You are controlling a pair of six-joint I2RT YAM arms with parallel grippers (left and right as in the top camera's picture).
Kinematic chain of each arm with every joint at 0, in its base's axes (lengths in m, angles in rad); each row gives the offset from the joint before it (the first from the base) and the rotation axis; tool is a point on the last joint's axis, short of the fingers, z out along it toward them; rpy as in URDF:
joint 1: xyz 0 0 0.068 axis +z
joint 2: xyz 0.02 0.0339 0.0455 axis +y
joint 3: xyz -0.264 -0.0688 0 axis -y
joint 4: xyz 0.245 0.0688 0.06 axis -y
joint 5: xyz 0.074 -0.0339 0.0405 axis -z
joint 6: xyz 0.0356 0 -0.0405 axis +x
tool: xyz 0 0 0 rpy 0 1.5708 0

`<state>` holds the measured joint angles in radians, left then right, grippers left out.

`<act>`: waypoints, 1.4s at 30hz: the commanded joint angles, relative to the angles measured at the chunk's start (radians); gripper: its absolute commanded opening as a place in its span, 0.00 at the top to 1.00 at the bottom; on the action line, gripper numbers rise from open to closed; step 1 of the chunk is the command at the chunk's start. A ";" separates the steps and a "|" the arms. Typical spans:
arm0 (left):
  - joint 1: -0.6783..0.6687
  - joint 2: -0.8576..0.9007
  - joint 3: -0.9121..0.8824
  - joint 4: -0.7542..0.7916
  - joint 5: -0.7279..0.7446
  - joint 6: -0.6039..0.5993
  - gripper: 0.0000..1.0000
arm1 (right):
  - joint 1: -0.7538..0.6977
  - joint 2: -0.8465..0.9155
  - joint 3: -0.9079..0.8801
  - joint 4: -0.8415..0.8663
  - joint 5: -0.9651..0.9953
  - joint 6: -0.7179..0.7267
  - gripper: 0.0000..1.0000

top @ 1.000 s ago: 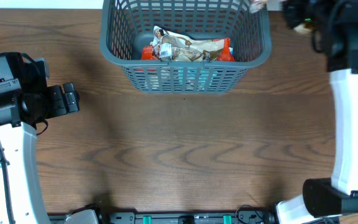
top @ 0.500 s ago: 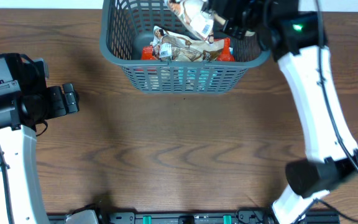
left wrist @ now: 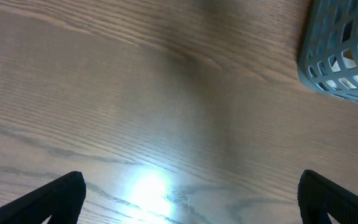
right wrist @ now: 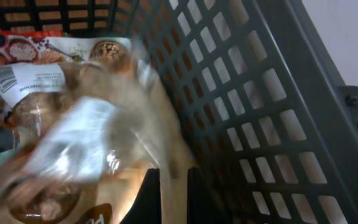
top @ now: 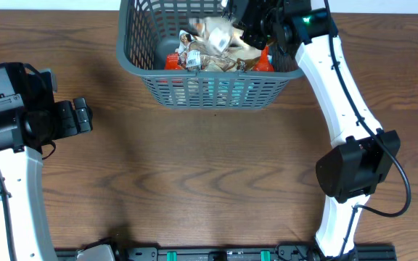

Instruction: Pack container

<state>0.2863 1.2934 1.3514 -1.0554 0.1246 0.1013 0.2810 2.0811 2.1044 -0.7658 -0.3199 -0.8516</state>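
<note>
Drop-in step: right end effector (top: pixel 238 25) pinched on a packet (top: pixel 216 35) over the container (top: pixel 216 90) at 12 o'clock of the table (top: pixel 209 181), left end effector (top: pixel 83 116) spread wide and empty at 9 o'clock; next likely release, then lift clear.

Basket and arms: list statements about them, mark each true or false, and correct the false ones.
1. The right gripper is inside the basket. True.
2. The left gripper holds a packet. False: it is open and empty, over the bare table.
3. The right gripper is shut on a clear packet. True.
4. The basket floor is bare. False: other packets lie in it.
</note>
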 commanded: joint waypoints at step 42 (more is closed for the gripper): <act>-0.263 -0.092 0.000 0.102 -0.051 0.166 0.01 | -0.610 -0.360 0.088 -0.573 0.286 0.836 0.01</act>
<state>0.0708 1.2560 1.3514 -0.9371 0.1154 0.2478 -0.3241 1.7210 2.2154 -1.3231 -0.0280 -0.0349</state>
